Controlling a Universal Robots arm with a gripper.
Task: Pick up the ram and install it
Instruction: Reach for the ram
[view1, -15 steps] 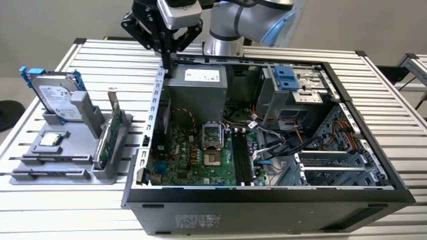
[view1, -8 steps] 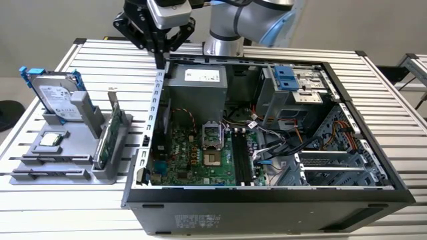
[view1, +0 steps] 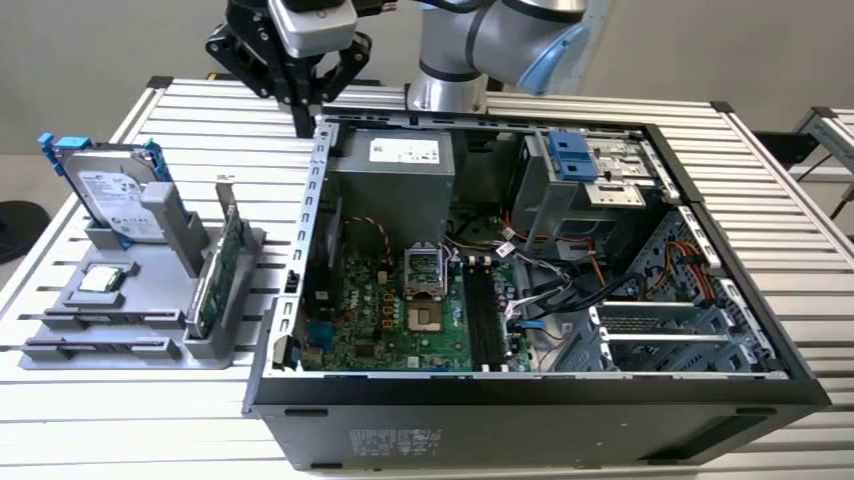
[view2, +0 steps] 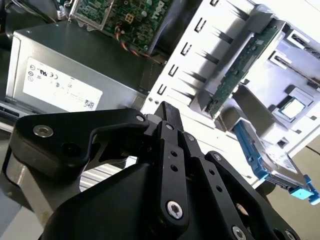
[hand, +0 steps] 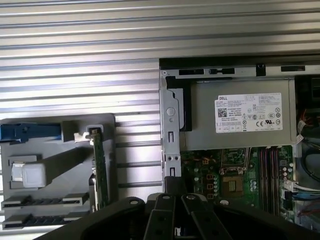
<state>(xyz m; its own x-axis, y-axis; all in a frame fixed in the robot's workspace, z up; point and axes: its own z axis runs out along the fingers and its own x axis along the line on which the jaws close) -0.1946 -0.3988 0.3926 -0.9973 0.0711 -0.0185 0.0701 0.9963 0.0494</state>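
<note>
Seemingly the ram (view1: 100, 318) is the dark strip lying flat in the grey holder (view1: 200, 352), toward the worktop's (view1: 774, 200) near corner at the exterior view's left, beside the open computer case (view1: 534, 400). Well apart from it, the fingers (view1: 304, 115) hang pressed together over the worktop's far edge, just by the case's far corner.

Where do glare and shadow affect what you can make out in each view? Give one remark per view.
Second wrist view: glare whitens the computer case's slotted wall, while the pincer is a dark mass. First wrist view: the table slats carry bright reflected bands. Exterior view: light is even on the table, but the case's inside beside the motherboard lies in shade.
</note>
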